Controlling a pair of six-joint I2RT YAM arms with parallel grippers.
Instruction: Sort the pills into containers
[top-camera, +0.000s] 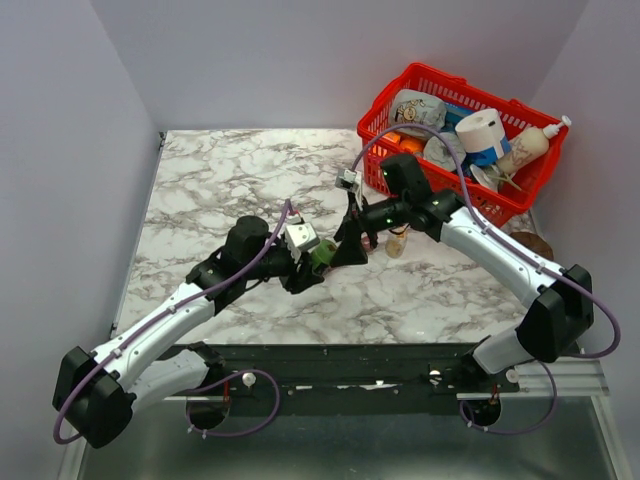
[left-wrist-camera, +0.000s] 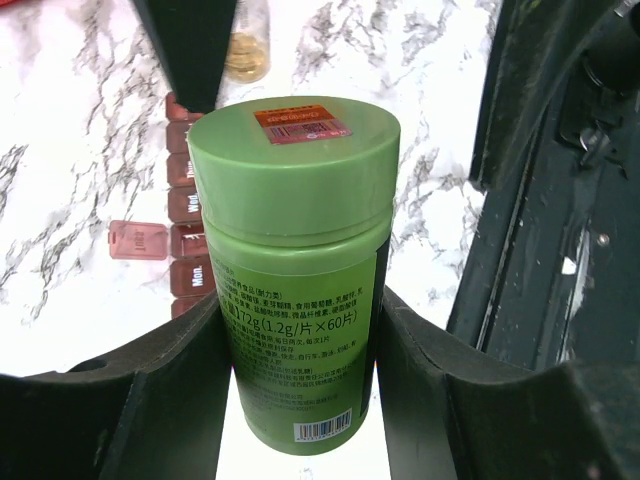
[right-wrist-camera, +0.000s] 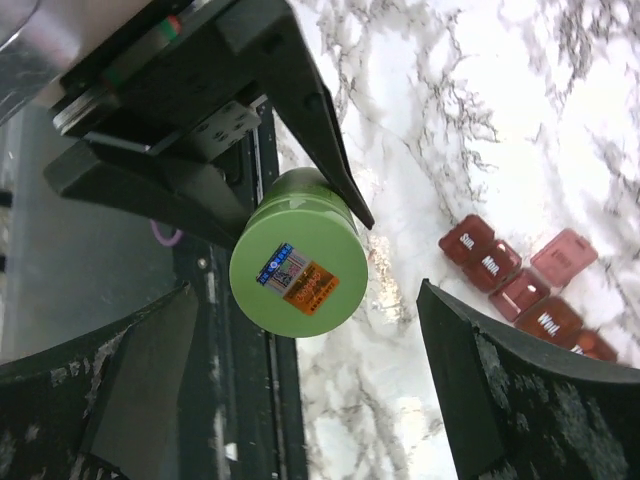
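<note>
My left gripper is shut on a green bottle with its green lid on, held above the marble table. My right gripper stands open around the lid, with both fingers apart from it. In the top view the two grippers meet at mid-table, the left gripper beside the right gripper. The containers, a reddish-brown strip of day-marked cells, lie on the table beyond the bottle, and the containers show one lid flipped open. The pills are hidden.
A small clear vial with amber contents stands past the strip, and the vial sits beside the right arm. A red wire basket full of bottles and rolls sits at the back right. The dark mounting rail runs along the near edge.
</note>
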